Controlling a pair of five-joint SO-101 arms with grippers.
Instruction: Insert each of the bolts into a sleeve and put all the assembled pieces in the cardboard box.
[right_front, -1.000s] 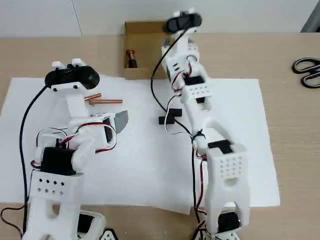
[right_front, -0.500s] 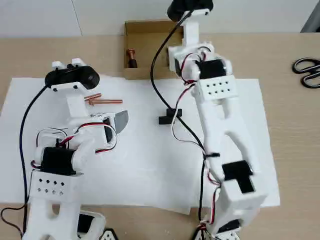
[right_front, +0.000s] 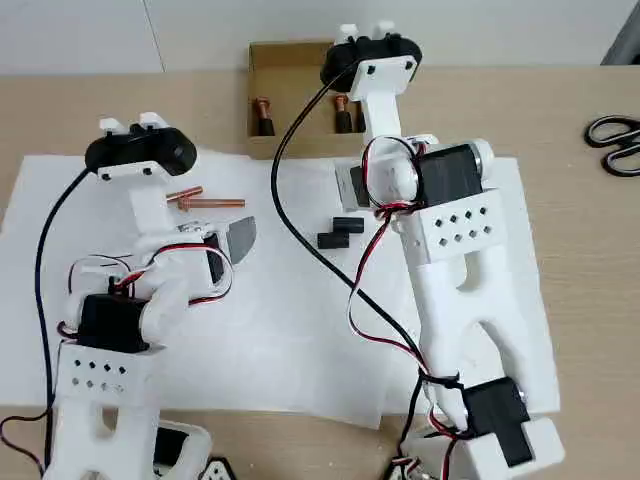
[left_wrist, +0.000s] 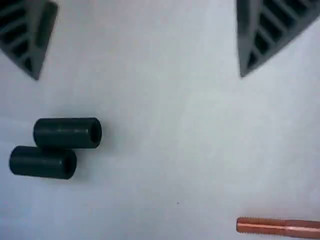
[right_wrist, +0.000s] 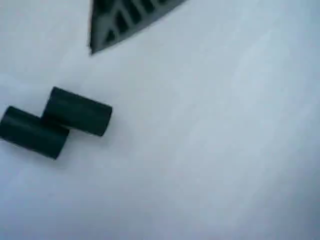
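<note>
Two copper-coloured bolts (right_front: 205, 200) lie loose on the white paper (right_front: 300, 330), at about 10 o'clock from its middle. They are close together and point roughly along the 3-to-9 line. Two black sleeves (right_front: 340, 232) lie touching side by side near the middle of the sheet, a little toward 1 o'clock. The cardboard box (right_front: 290, 46) sits at 12 o'clock on the table (right_front: 580, 250), and three finished pieces (right_front: 262, 115) already stand inside it. The left claw (left_wrist: 139, 65) hangs spread wide and empty above the paper, between the bolts and the sleeves. The right claw (right_front: 350, 188) sits just at 12 o'clock of the sleeves, and whether it is spread or pressed together cannot be told. The bolts look like light, stiff metal, round enough to roll, so a pinch across the shank near the head would probably hold best and leave the threaded end free to enter. The sleeves seem to be hard, smooth, light tubes that could skid or roll. Each should likely be taken across its barrel at mid-length, keeping the bore open, and the two may need parting first.
</note>
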